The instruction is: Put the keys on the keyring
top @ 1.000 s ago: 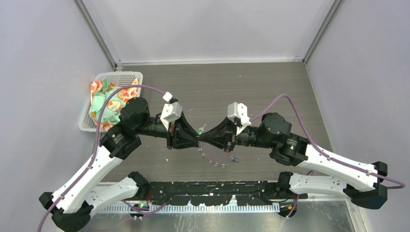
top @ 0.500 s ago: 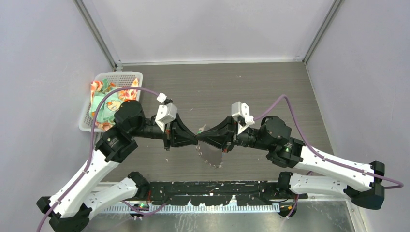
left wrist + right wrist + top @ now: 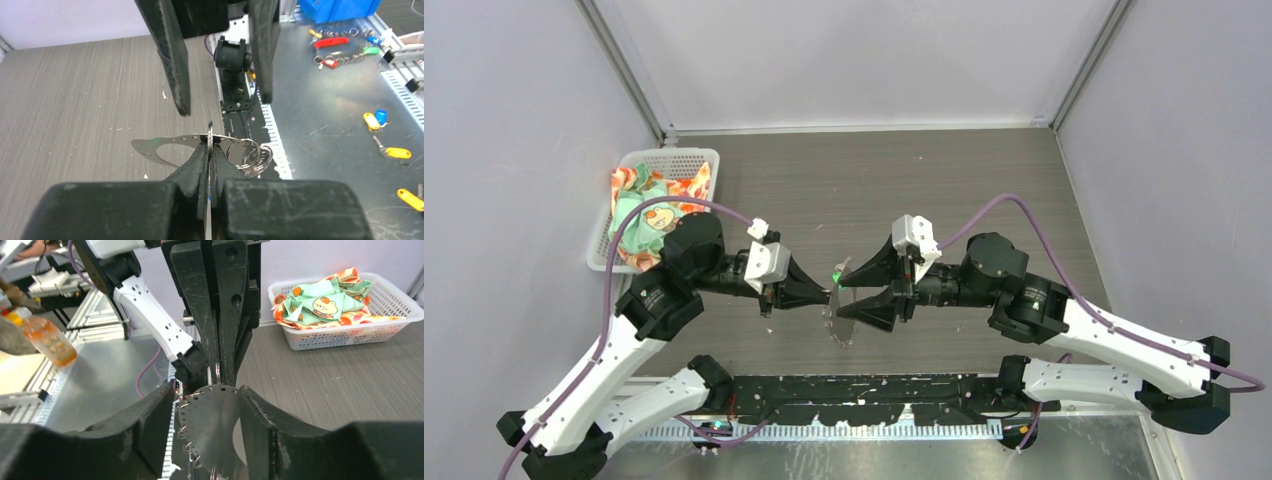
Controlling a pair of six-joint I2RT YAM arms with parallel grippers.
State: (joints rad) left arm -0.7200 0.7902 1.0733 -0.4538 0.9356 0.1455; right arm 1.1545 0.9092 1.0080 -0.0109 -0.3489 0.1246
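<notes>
- My left jaws are clenched on the top edge of the keyring (image 3: 165, 146), a thin metal plate held on edge, clear of the counter (image 3: 75, 100).
- My right jaws are released. Both stand on the same side of the plate, and as far as I can tell neither touches it.
- The green key (image 3: 835, 272) shows its head just beside my left jaw tips. I cannot tell whether it is threaded on, and I find the blue key in no view.
- I judge that the plate now rests with the left alone, freeing the right to work a key.
- To do this well, I keep the left pinch firm and motionless, since a thin plate can pivot in so narrow a grip.
- I draw the right jaws straight back away from the plate's face, so that neither catches the small rings (image 3: 186, 432) on its rim.
- My left wrist view shows the plate nearly edge-on, with a cluster of rings beside my grip. It shows the plate's face at a slant.
- My right wrist view shows that face, with a row of holes around the rim.
- Only the top view shows the green key.
- Farther off, the basket (image 3: 350, 335) of cloth shows in the right wrist and top views but not the left. Spare tags (image 3: 397, 152) on the bench beyond the counter show in the left wrist view alone.
</notes>
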